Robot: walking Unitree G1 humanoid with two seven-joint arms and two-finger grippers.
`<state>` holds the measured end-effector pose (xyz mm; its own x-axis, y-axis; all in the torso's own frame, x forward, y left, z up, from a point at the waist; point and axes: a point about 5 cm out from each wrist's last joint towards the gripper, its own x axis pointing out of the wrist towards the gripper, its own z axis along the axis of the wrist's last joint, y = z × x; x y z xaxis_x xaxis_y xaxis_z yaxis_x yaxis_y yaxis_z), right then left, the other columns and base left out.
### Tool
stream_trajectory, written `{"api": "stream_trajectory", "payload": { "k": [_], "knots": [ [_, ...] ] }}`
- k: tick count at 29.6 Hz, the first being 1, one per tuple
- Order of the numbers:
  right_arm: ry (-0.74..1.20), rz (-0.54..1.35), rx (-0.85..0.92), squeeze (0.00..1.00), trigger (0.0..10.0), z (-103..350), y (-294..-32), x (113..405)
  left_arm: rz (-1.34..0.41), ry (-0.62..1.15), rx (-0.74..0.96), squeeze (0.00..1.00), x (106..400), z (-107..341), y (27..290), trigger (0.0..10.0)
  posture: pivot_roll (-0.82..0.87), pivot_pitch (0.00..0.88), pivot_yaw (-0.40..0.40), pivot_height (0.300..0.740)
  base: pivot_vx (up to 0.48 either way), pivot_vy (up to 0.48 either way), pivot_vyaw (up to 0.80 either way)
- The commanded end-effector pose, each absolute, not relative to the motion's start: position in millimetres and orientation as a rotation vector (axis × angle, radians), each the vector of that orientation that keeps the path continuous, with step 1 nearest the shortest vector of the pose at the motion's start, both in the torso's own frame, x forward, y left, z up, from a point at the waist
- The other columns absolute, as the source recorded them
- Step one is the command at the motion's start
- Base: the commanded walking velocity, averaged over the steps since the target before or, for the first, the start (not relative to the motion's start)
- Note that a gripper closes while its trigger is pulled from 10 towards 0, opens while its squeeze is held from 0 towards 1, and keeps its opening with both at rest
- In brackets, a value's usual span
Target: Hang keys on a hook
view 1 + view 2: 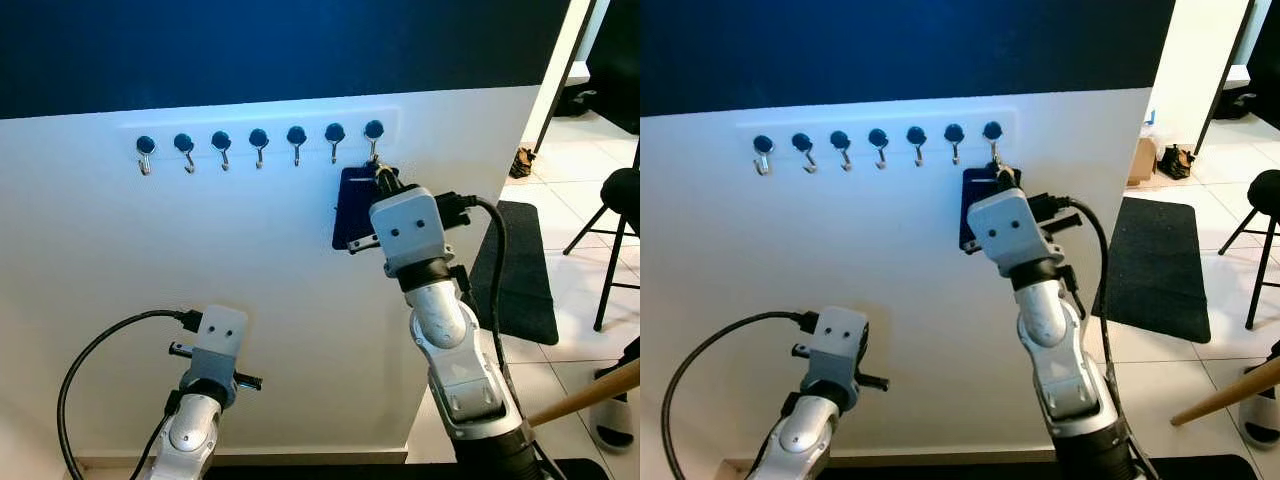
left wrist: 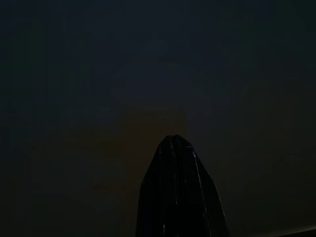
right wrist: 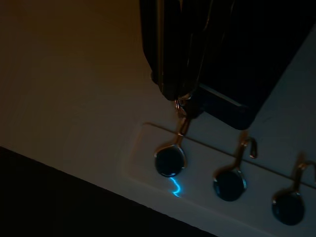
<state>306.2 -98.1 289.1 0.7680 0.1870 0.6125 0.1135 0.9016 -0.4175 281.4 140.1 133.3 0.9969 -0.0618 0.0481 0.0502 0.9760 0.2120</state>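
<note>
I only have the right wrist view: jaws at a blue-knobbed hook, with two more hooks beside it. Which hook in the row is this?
Observer: The right gripper is at the end hook on the robot's right. The rail carries seven hooks.
Operator: Anything on the others?
Observer: No. In the head views the other hooks are all bare.
Operator: Where is the left arm?
Observer: The left arm is low down, well below the rail, in front of the white wall.
</note>
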Motion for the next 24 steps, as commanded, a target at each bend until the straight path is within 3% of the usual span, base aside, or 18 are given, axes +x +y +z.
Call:
{"api": "stream_trajectory", "payload": {
  "k": [1, 12, 14, 15, 18, 20, 21, 24],
  "knots": [
    [-0.689, 0.025, -0.459, 0.00, 10.0, 286.5, -100.3, 305.6, -0.063, -0.034, 0.207, 0.00, 280.0, 127.8, 138.5, 10.0, 0.02, 0.143, 0.105, 0.740, 0.000, 0.000, 0.00],
    [-0.699, 0.078, -0.470, 0.00, 10.0, 281.3, -95.6, 301.8, -0.057, -0.030, 0.210, 0.00, 278.2, 127.5, 139.9, 10.0, 0.03, 0.148, 0.102, 0.740, 0.000, 0.000, 0.00],
    [-0.694, 0.093, -0.460, 0.34, 10.0, 281.1, -95.0, 301.9, -0.057, -0.030, 0.210, 0.00, 277.9, 127.4, 139.7, 10.0, 0.03, 0.149, 0.101, 0.740, 0.000, 0.000, 0.00],
    [-0.689, 0.102, -0.455, 0.85, 10.0, 280.5, -94.5, 301.8, -0.058, -0.031, 0.210, 0.00, 278.0, 127.5, 139.6, 10.0, 0.02, 0.149, 0.100, 0.740, 0.000, 0.000, 0.00],
    [-0.682, 0.115, -0.453, 0.76, 10.0, 278.5, -92.7, 300.5, -0.057, -0.031, 0.208, 0.00, 278.3, 127.4, 139.4, 10.0, 0.02, 0.149, 0.100, 0.740, 0.000, 0.000, 0.00],
    [-0.681, 0.119, -0.453, 0.76, 10.0, 277.8, -92.1, 300.0, -0.057, -0.030, 0.208, 0.00, 278.3, 127.3, 139.4, 10.0, 0.02, 0.149, 0.100, 0.740, 0.000, 0.000, 0.00],
    [-0.683, 0.126, -0.454, 0.00, 10.0, 277.2, -90.9, 298.9, -0.057, -0.030, 0.208, 0.00, 278.1, 127.1, 139.3, 10.0, 0.02, 0.150, 0.101, 0.740, 0.000, 0.000, 0.00],
    [-0.685, 0.136, -0.453, 0.00, 10.0, 276.1, -89.0, 297.3, -0.058, -0.030, 0.207, 0.00, 277.7, 126.9, 139.0, 10.0, 0.02, 0.150, 0.100, 0.740, 0.000, 0.000, 0.00]
  ]
}}
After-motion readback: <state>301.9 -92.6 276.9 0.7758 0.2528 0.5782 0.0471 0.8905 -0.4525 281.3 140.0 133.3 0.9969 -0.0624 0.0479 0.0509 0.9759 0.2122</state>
